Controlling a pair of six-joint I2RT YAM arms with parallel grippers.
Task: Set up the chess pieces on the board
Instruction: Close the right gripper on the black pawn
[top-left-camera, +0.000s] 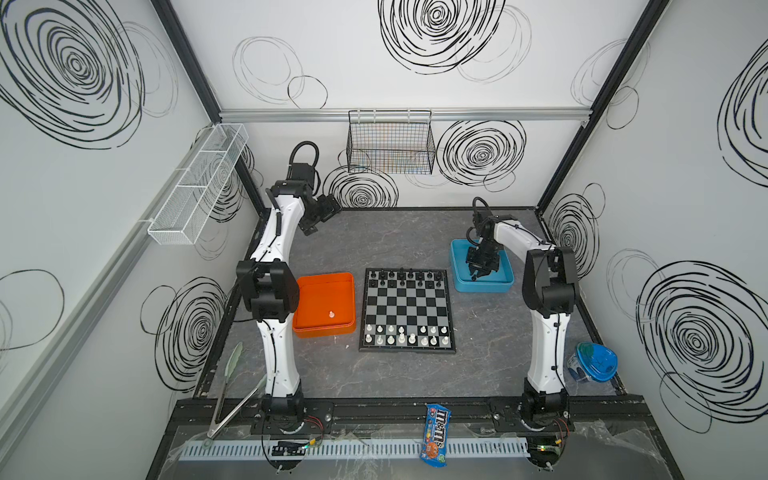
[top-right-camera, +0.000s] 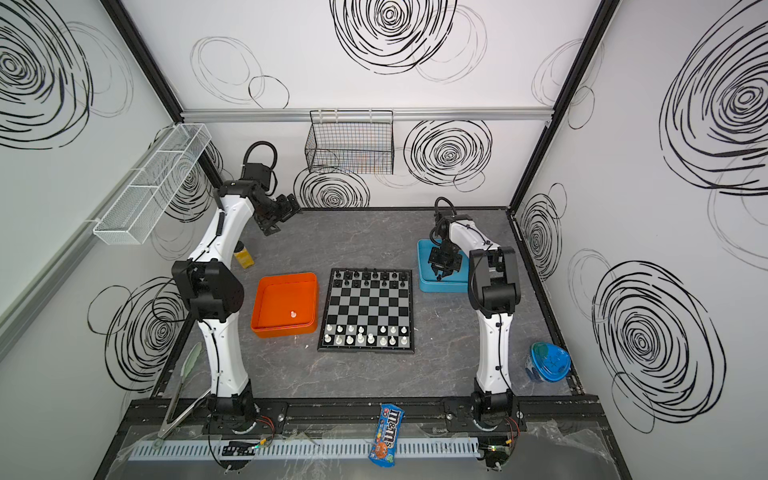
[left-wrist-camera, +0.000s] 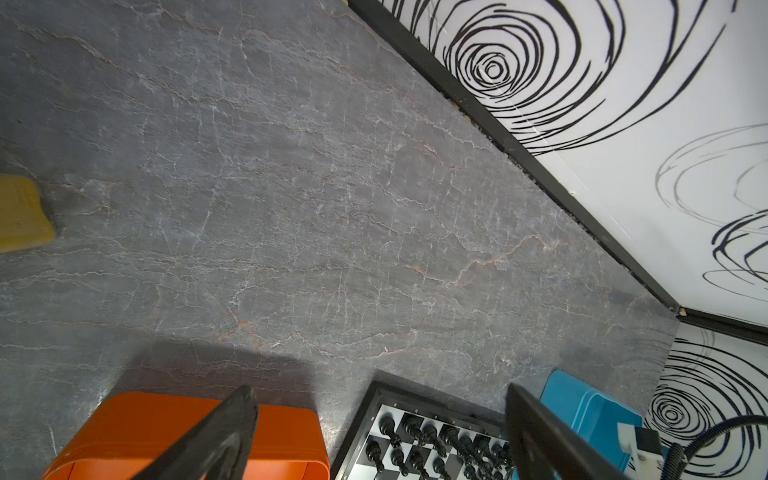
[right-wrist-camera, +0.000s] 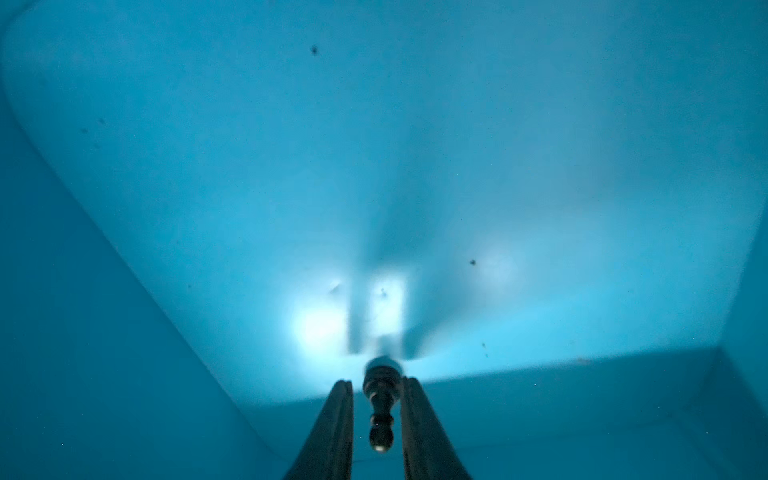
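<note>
Table (top-left-camera: 415, 374) layout: board (top-left-camera: 406, 307) at centre, black ranks at far edge, white at near edge. Orange tray (top-left-camera: 324, 330) just left of board, one white piece (top-left-camera: 331, 314) inside. Blue tray (top-left-camera: 482, 287) off board's far right corner. Left gripper (left-wrist-camera: 379, 386) raised at far left, jaws wide apart, empty. Right gripper (right-wrist-camera: 376, 382) inside blue tray, jaws narrowed around black piece (right-wrist-camera: 380, 409), long axis along fingers, base toward tray floor; firm clamp not confirmable. Judged next: lift, carry left to black ranks.
</note>
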